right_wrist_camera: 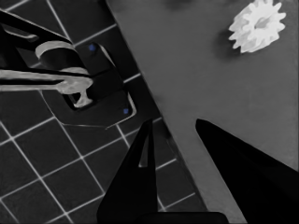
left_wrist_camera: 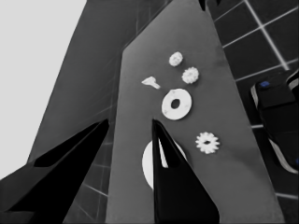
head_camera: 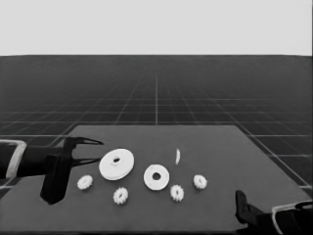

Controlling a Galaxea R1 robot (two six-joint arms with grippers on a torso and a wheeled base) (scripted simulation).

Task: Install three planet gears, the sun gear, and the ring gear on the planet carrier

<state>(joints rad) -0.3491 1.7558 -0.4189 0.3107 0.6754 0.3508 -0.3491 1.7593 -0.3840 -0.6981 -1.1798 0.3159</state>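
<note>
The larger round part [head_camera: 116, 164] lies left of centre, just off the fingertips of my waiting left gripper [head_camera: 93, 151], which is open and holds nothing. To its right lies the smaller round part [head_camera: 156, 177], bare on top. Four small gears [head_camera: 85, 182] [head_camera: 121, 196] [head_camera: 177, 193] [head_camera: 200, 181] sit loose along the front. In the left wrist view my left gripper [left_wrist_camera: 130, 122] is spread wide; one finger hides part of the larger round part [left_wrist_camera: 147, 163], and the smaller round part [left_wrist_camera: 176, 103] lies beyond. My right gripper [right_wrist_camera: 174, 122] is open at the table's corner, with one gear [right_wrist_camera: 258, 24] nearby.
A thin white piece [head_camera: 177, 156] stands behind the smaller round part. The right arm [head_camera: 279, 220] is parked at the lower right corner. Dark machinery with blue lights [right_wrist_camera: 88, 84] shows past the table's edge [right_wrist_camera: 154, 98].
</note>
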